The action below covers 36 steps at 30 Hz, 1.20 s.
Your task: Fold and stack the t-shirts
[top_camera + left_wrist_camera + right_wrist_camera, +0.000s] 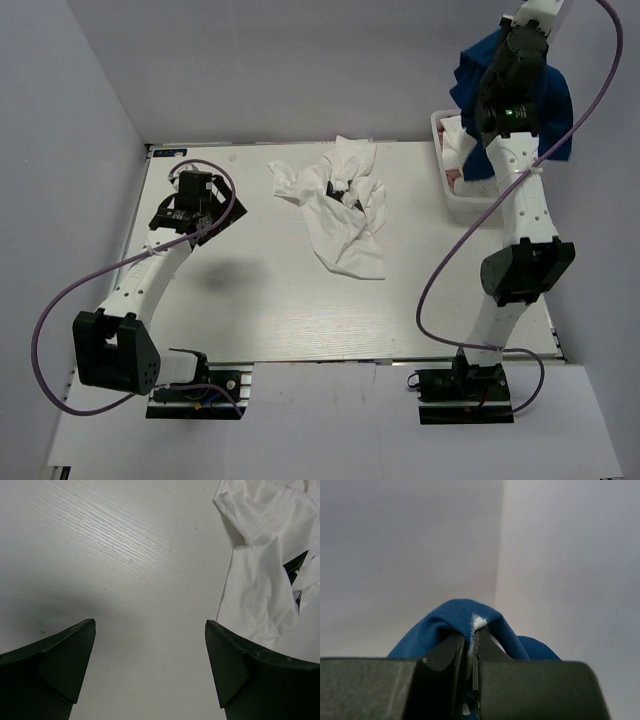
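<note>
Top external view: a crumpled white t-shirt [340,210] lies in the middle of the tabletop [260,300]. At 9 o'clock from it, the left fingers [60,655] hang wide apart over bare tabletop and hold nothing. Left wrist view has the shirt's edge at 2 o'clock, near one finger but not touching.

At 2 o'clock from the white shirt sits a white bin [441,160] with more cloth inside. The right arm [520,220] covers much of it. Above the bin, the right fingers [445,655] are squeezed tight on a fold of the blue t-shirt [440,620], up in the air by the grey wall [395,540].
</note>
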Each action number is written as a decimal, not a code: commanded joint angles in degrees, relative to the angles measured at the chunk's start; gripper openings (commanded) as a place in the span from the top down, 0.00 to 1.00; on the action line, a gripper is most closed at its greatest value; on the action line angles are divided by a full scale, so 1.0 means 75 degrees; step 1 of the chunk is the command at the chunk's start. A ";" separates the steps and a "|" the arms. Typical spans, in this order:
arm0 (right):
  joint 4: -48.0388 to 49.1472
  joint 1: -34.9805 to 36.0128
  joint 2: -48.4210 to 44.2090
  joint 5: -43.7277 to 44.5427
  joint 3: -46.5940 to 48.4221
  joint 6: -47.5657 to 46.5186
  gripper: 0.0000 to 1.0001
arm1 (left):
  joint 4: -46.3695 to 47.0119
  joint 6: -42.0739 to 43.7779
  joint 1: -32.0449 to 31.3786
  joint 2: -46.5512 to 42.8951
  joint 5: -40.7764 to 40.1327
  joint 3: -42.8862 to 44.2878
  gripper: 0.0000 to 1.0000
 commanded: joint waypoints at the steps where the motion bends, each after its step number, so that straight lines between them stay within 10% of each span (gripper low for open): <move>1: -0.0260 -0.0645 0.0497 -0.1118 -0.0393 0.0181 1.00 | 0.0088 0.0256 0.0027 0.0366 0.0031 0.0483 0.00; 17: -0.2334 -0.2498 0.2491 -0.2553 -0.3125 0.3755 1.00 | 0.0193 0.1088 -0.0114 0.2570 0.1553 0.1585 0.00; 18: -0.2323 -0.2522 0.2432 -0.2599 -0.3208 0.3767 0.95 | 0.0298 0.1089 -0.0114 0.2664 0.1647 0.1656 0.00; 22: -0.2089 -0.2475 0.1672 -0.2693 -0.3443 0.3545 0.10 | 0.0556 0.1019 -0.0196 0.3214 0.1848 0.2007 0.00; 36: -0.2159 -0.0966 -0.0756 -0.4755 -0.3736 0.1788 0.10 | 0.0101 0.0937 -0.0735 0.6647 0.1498 0.5568 0.00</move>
